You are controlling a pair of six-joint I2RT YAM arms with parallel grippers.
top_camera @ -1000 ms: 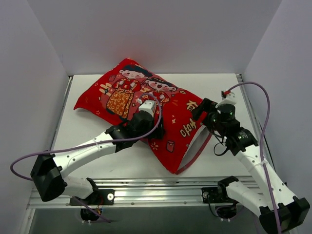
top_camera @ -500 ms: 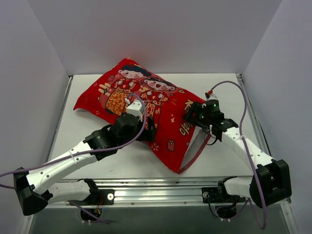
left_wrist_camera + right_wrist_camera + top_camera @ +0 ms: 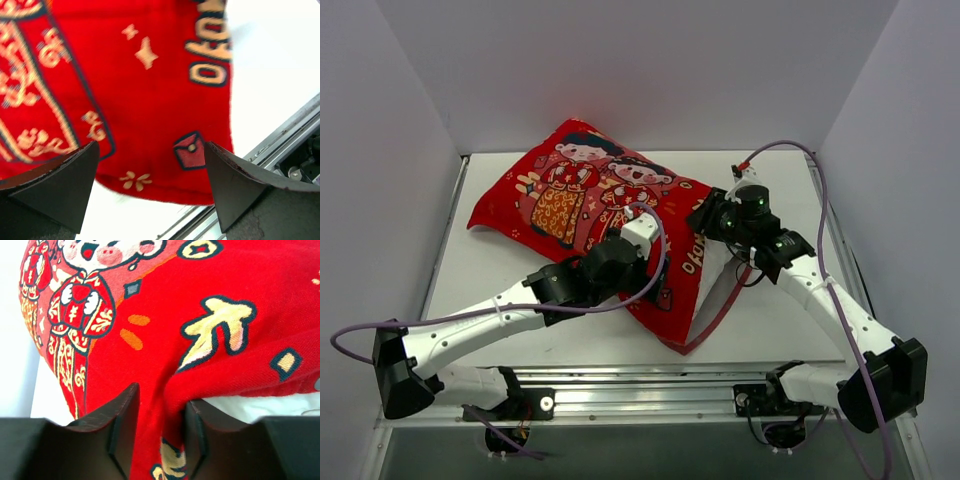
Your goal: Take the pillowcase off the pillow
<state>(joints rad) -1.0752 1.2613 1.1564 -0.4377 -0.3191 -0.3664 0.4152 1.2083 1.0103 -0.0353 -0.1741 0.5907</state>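
Observation:
The red pillowcase (image 3: 590, 205), printed with two cartoon children, lies slanted across the white table. Its open end faces the near right, where white shows inside (image 3: 722, 288). My left gripper (image 3: 642, 252) hovers open over the case's near part; in the left wrist view its fingers (image 3: 65, 185) stand wide apart above the red fabric (image 3: 150, 100), holding nothing. My right gripper (image 3: 712, 222) is at the case's right edge. In the right wrist view it (image 3: 160, 427) is closing around a raised fold of the pillowcase (image 3: 165, 390), with the white pillow (image 3: 255, 409) showing just under the fabric.
An aluminium rail (image 3: 650, 385) runs along the table's near edge and also shows in the left wrist view (image 3: 295, 127). White walls close in the back and both sides. Bare table (image 3: 510, 280) lies to the left of the case, and purple cables trail from both arms.
My right gripper moved in onto the case's right edge and is closing on a fold of fabric. My left gripper rose over the case's near part, staying open.

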